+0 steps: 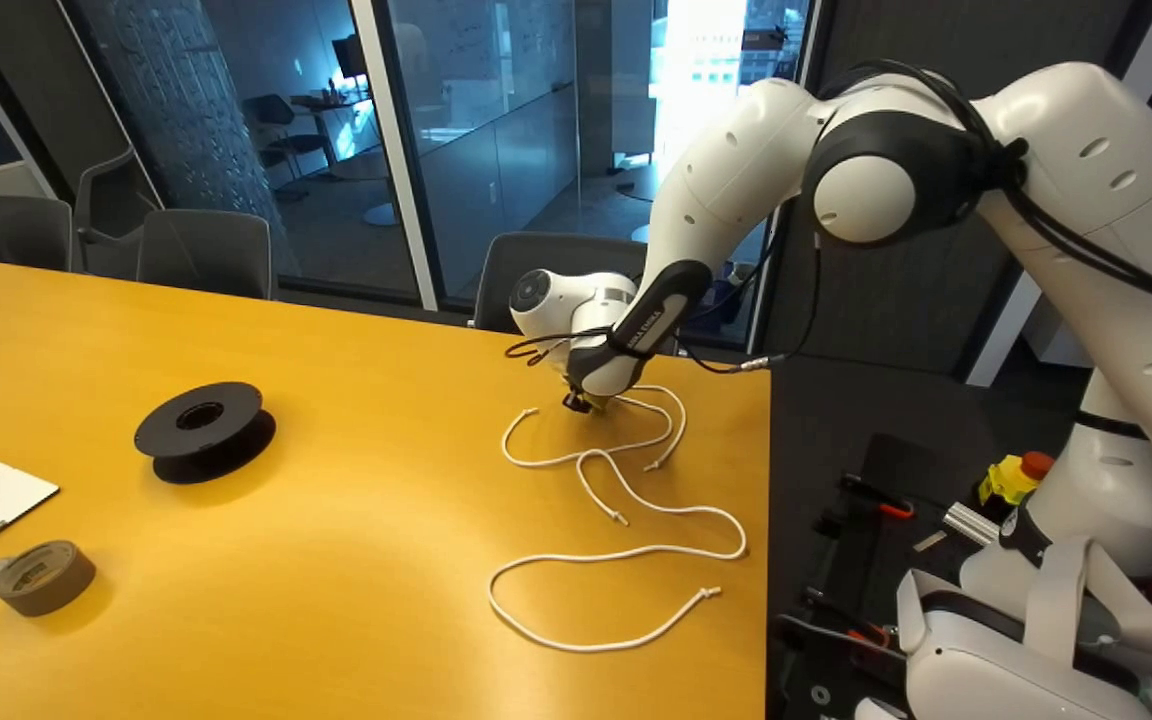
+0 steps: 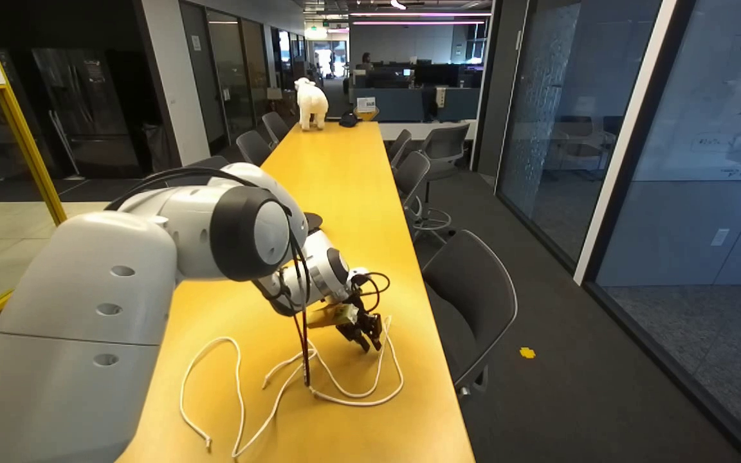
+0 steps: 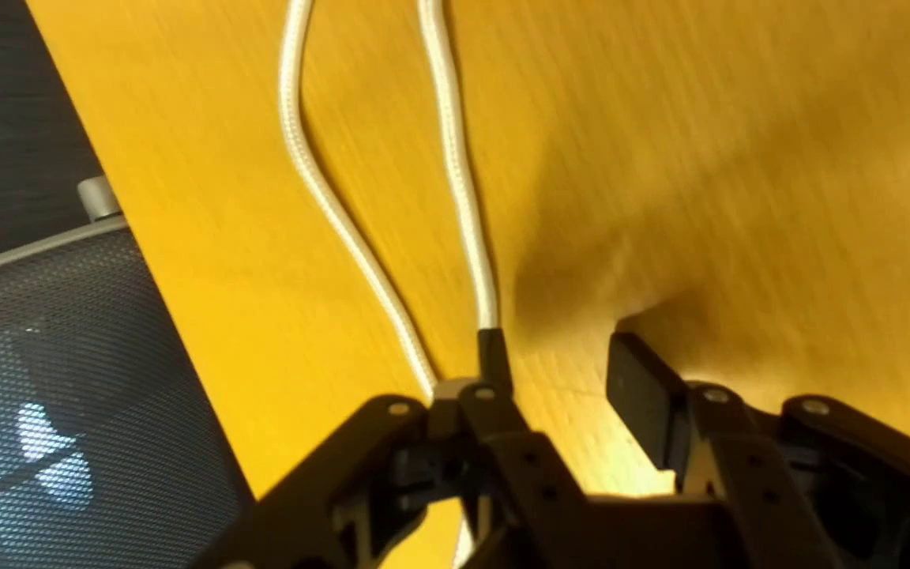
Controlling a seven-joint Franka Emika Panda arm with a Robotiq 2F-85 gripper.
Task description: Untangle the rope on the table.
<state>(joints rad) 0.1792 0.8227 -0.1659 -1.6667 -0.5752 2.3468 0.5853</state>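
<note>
The arm (image 1: 726, 160) reaches over the tabletop (image 1: 376, 560), elbow high and wrist bent down, its fingers (image 3: 644, 399) standing apart. I count two white ropes (image 3: 459, 170) looping below and beside them, with one black spool (image 1: 204, 438) and one brown tape roll (image 1: 44, 578) farther off.

At the bottom of my wrist view the gripper (image 3: 558, 363) stands with its fingers (image 3: 644, 399) spread, the table (image 3: 739, 118) showing between them. I see two lengths of white rope (image 3: 459, 166) running down from the top edge, drawing nearer each other, both passing out of sight at the finger on the left; whether it touches them I can't tell. A shadow (image 3: 558, 296) lies to their right, and past the table's edge at lower left is a dark mesh chair (image 3: 115, 403).
</note>
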